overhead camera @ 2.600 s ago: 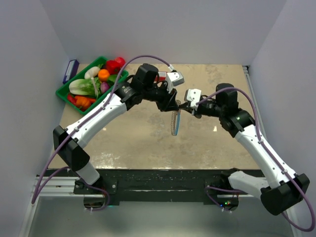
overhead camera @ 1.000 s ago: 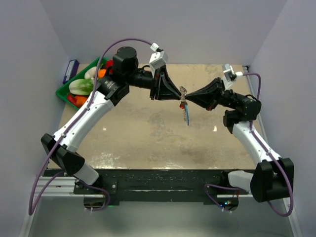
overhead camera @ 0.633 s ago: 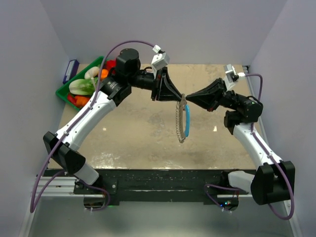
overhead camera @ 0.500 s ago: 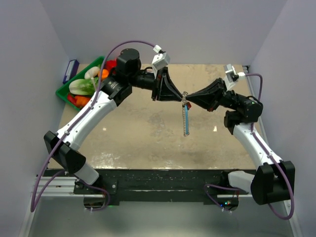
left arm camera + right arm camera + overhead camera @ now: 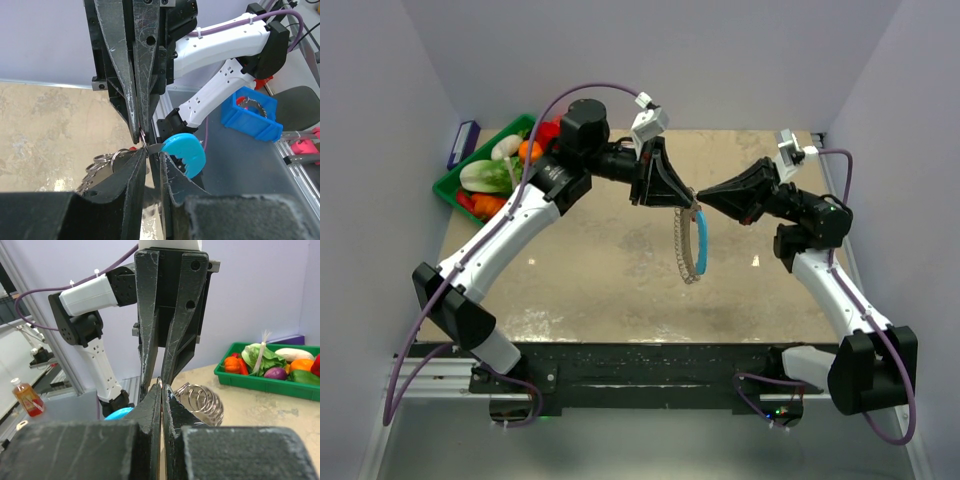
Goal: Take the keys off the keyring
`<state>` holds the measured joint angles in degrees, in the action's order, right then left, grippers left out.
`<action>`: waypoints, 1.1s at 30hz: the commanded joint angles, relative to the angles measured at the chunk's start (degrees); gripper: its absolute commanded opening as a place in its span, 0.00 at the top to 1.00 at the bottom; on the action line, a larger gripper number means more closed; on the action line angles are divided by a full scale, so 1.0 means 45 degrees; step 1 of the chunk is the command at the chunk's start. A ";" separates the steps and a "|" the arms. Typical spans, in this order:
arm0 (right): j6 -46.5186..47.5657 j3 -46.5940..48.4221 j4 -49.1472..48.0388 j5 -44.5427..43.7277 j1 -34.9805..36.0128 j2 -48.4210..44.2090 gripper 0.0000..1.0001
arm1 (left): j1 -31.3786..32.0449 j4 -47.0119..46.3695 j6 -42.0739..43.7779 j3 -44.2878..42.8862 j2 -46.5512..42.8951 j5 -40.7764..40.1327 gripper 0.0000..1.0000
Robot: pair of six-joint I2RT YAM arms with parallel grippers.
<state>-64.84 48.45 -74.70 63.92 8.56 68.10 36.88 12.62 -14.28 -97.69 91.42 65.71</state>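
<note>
The tabletop [image 5: 600, 290] is a worn, blotchy tan sheet, closed in by pale lavender walls [image 5: 670, 60] at the back and on both sides. In its far left corner sits a green tray [image 5: 448, 190] heaped with vegetables [image 5: 490, 175] (greens, something orange, something red), and a small purple box [image 5: 462, 143] leans by the wall just beyond it. My left wrist view also catches a blue bin [image 5: 250, 117] on a grey surface off the tabletop's edge.

My two arms reach in from either side and meet tip to tip above the middle of the tabletop. My left gripper [image 5: 688, 200] has its fingers [image 5: 140, 165] only a narrow slit apart, pinched on the thin metal at the top of the keyring [image 5: 693, 245]. My right gripper [image 5: 705, 203] is clenched, its fingers [image 5: 152, 400] pressed flat together with the ring's thin wire caught at their very tips; the opposing tips all but touch.

The keyring hangs free in the air below that meeting point, clear of the tabletop. Its blue section [image 5: 702, 243] curves down the right side and the keys [image 5: 681, 250] make a silvery fringe down the left. From my right wrist the steel rings [image 5: 202, 402] bunch just beside my fingertips.
</note>
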 commanded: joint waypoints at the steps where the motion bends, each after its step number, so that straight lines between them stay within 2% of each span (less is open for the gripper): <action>1: 0.0287 0.0035 -0.3147 -0.0689 -0.0085 -0.0249 1.00 | 0.0124 -0.0618 -0.0439 -0.0127 0.0095 0.0495 0.77; 8: 0.0521 -0.0082 -0.2933 -0.0669 -0.0066 -0.0386 1.00 | 0.0202 -0.0657 -0.0478 -0.0264 0.0212 0.0436 0.79; 15: 0.0658 -0.0238 -0.2874 -0.0591 -0.0085 -0.0445 1.00 | 0.0300 -0.0696 -0.0498 -0.0381 0.0310 0.0456 1.00; 27: 0.1264 -0.0668 -0.2483 -0.0416 -0.0085 -0.0913 1.00 | 0.0300 -0.0656 -0.0653 -0.0440 0.0330 -0.0148 1.00; 29: 0.1458 -0.0688 -0.2405 -0.0455 -0.0066 -0.1030 1.00 | 0.0300 -0.0637 -0.0790 -0.0420 0.0349 -0.0519 0.90; 33: 0.1576 -0.0687 -0.2444 -0.0474 -0.0065 -0.1050 1.00 | 0.0300 -0.0851 -0.1180 -0.0401 0.0447 -0.0814 0.90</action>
<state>-59.90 45.41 -74.65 63.42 8.19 64.71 37.76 11.42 -16.67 -97.71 92.92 64.55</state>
